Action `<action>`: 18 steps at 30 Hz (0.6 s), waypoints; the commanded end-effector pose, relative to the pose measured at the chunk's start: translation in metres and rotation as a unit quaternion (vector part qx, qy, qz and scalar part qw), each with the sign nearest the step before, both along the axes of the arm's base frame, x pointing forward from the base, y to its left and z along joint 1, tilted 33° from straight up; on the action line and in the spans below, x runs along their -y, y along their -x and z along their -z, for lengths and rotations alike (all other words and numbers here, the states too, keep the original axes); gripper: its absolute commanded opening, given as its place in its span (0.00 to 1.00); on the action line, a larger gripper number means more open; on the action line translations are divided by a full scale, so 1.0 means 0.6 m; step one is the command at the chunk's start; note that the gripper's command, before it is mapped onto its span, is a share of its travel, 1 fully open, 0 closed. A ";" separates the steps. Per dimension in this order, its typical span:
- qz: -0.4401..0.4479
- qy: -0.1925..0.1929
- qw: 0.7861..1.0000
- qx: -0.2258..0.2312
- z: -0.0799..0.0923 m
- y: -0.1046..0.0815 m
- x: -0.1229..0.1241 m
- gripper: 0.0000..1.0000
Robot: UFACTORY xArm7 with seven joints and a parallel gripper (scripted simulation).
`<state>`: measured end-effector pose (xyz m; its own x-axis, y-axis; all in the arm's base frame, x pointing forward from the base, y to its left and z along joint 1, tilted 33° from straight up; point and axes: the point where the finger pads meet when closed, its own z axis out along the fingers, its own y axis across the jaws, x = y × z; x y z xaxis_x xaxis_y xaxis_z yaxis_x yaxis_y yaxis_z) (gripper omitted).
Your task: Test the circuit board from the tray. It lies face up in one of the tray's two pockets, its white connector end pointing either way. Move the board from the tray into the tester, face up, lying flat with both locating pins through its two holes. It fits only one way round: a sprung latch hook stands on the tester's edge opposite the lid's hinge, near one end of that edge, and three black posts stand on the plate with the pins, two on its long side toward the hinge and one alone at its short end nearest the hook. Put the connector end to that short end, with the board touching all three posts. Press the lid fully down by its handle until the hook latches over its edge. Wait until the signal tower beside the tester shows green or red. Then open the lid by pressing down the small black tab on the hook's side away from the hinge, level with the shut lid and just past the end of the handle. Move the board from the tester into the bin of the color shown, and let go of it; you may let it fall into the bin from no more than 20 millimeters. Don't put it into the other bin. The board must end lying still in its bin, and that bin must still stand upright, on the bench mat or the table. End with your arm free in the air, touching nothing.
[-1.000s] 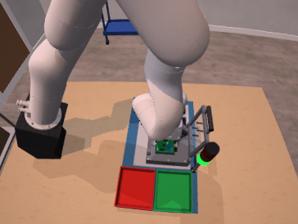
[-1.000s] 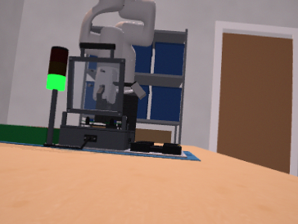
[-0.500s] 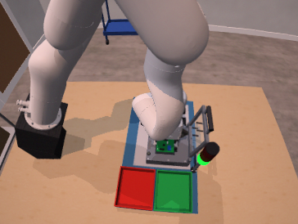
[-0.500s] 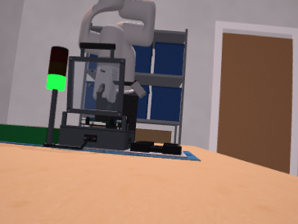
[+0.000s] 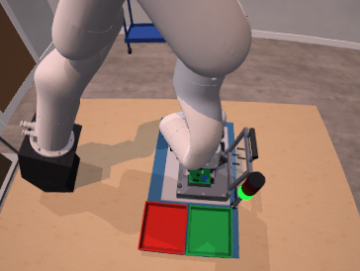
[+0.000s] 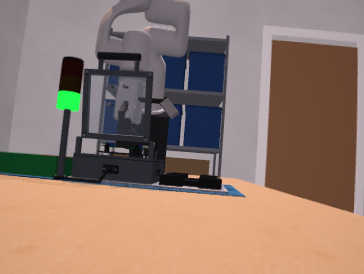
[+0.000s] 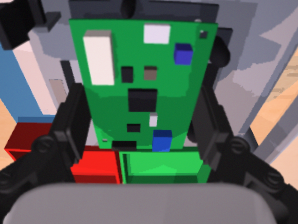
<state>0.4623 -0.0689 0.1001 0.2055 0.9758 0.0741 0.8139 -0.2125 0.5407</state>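
Observation:
The green circuit board is face up and level, its white connector at the tester's far end. My gripper is shut on the board across its long edges. The board appears raised slightly off the tester; a pale pin tip shows past its far edge in the wrist view. Black posts stand beside and beyond it. The lid stands open, its handle up. The signal tower shows green. The arm hides the gripper in the top view.
The green bin stands upright in front of the tester; the red bin is beside it. The black tray is beyond the tester, low on the mat. The open lid and tower stand tall on the right in the top view.

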 end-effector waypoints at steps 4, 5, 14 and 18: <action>-0.001 -0.001 1.000 0.000 -0.005 0.001 0.000 0.79; -0.001 -0.001 1.000 0.000 -0.005 0.001 0.000 0.79; -0.001 -0.001 1.000 0.000 -0.008 0.003 0.000 0.79; -0.001 -0.001 1.000 0.000 -0.009 0.004 0.000 0.79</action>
